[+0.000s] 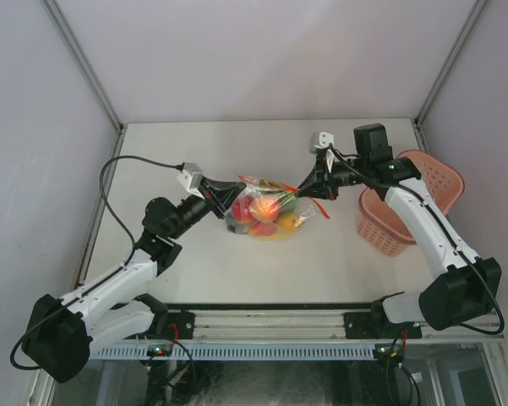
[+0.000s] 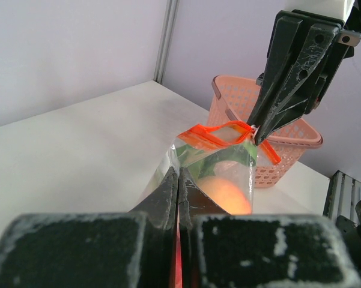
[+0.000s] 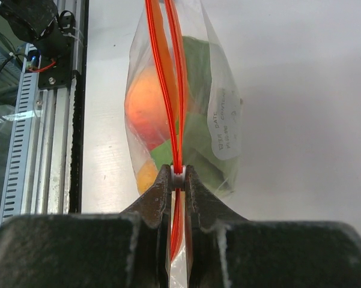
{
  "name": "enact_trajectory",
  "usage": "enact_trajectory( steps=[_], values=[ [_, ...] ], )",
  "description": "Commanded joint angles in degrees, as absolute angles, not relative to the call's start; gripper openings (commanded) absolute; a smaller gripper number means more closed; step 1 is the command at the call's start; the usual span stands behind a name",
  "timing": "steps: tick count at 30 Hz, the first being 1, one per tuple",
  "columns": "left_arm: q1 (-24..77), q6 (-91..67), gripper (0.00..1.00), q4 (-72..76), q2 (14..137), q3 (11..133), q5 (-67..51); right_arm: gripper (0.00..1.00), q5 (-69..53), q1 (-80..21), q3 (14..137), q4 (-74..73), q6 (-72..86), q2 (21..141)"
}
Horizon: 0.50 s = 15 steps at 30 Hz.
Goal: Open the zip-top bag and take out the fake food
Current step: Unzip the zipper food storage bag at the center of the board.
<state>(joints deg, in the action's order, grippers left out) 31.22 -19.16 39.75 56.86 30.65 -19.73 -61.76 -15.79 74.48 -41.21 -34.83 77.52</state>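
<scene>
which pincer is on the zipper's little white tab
The right pincer, beside the pink basket; the left pincer clamps the other end of the zip-top bag.

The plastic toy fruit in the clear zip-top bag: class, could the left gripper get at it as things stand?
Probably not. The left gripper is shut on the clear zip-top bag's edge, the right gripper on its red-orange zipper strip, and the plastic toy fruit sits inside. The left must let go first.

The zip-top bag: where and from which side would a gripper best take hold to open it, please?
Probably pinch the red-orange zipper strip at its end, coming in along its line: it is thin, flat and clear of the fake food.
</scene>
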Motion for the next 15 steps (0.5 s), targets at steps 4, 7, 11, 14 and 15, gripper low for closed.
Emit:
enact_trajectory(
  steps=[4, 7, 11, 14, 15],
  values=[
    [29.2, -20.2, 0.0, 44.0, 54.7, 30.0, -16.4, 0.0, -61.4, -14.3, 74.6, -43.0, -37.0, 74.9],
    [29.0, -20.3, 0.0, 44.0, 54.7, 30.0, -16.4, 0.0, -61.5, -13.9, 74.6, -43.2, -37.4, 74.8],
    [28.7, -20.6, 0.0, 44.0, 54.7, 30.1, -16.6, 0.0, -61.4, -13.5, 74.5, -43.5, -37.6, 74.7],
    [28.4, -20.8, 0.0, 44.0, 54.6, 30.0, -16.6, 0.0, -61.4, -13.4, 74.6, -43.8, -37.9, 74.6],
    [28.4, -20.9, 0.0, 43.9, 54.5, 29.8, -16.5, 0.0, -61.5, -13.3, 74.6, -43.8, -38.0, 74.6]
  ],
)
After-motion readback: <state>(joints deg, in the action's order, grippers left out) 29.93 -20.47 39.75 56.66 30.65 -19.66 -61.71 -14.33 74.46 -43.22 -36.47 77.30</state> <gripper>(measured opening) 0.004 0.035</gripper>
